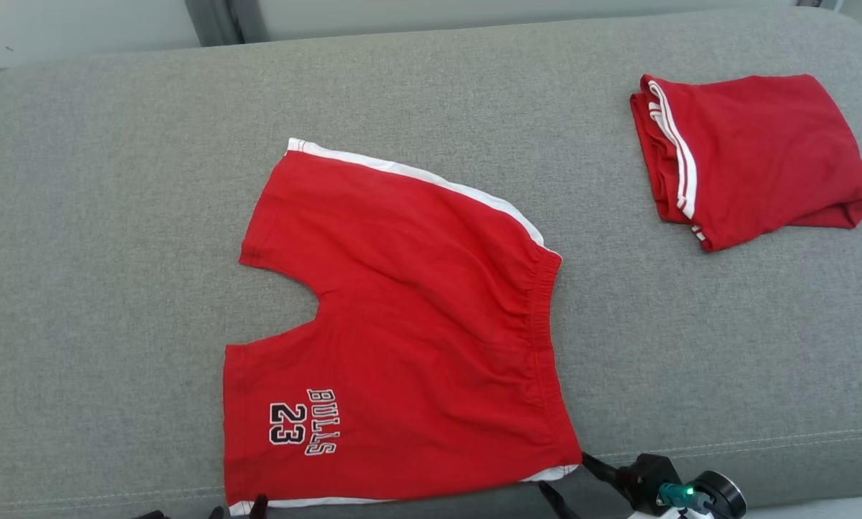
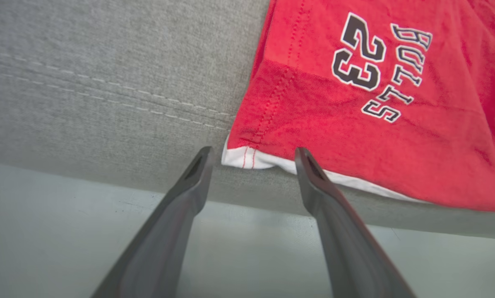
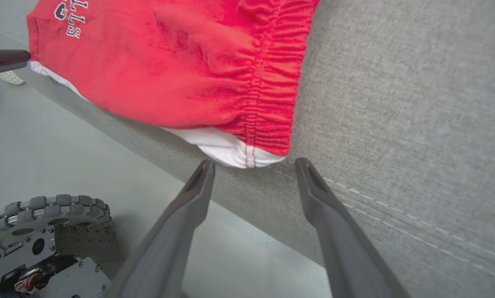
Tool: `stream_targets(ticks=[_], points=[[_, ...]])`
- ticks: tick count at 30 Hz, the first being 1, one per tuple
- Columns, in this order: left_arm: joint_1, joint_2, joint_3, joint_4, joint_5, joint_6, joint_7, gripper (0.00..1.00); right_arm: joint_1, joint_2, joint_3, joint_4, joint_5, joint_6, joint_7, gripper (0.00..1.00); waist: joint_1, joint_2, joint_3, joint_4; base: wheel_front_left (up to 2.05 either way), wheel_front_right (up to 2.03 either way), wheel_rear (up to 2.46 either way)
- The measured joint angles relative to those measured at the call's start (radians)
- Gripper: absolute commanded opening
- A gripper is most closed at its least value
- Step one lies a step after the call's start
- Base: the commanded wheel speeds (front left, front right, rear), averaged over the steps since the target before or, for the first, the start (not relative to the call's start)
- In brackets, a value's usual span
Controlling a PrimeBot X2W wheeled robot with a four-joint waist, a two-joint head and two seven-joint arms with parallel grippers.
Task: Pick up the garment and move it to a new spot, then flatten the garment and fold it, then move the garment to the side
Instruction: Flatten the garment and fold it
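Red shorts [image 1: 402, 324] lie spread flat on the grey cushion [image 1: 99, 216], near its front edge. Left claw [image 2: 251, 155] stands wide apart just before the leg's hem corner. Right claw [image 3: 253, 165] stands wide apart at the waistband corner. A folded red garment [image 1: 755, 151] lies well apart.

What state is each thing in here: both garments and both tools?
red shorts: spread flat, unfolded, print side up.
second red garment: folded, lying apart at the far right.
left tool: open, fingers either side of the shorts' leg-hem corner.
right tool: open, at the waistband corner.
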Motion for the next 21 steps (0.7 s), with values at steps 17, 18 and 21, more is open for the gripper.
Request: stream_targets(ticks=[17,18,21], points=[[-0.080,-0.022,-0.022,0.126,-0.052,-0.048,0.042,1.00,-0.077,0.022,0.006,0.071,0.005,0.017,-0.042,1.00,0.0000,0.0000,0.024,-0.008,0.00,0.00,0.00],[-0.081,-0.022,-0.022,0.130,-0.052,-0.050,0.042,1.00,-0.077,0.023,0.006,0.075,0.007,0.017,-0.043,1.00,0.0000,0.0000,0.024,-0.008,0.00,0.00,0.00],[-0.089,-0.022,-0.023,0.146,-0.055,-0.051,0.042,0.65,-0.079,0.028,0.006,0.087,0.009,0.017,-0.051,1.00,0.0000,0.0000,0.024,-0.006,0.00,0.00,0.00]])
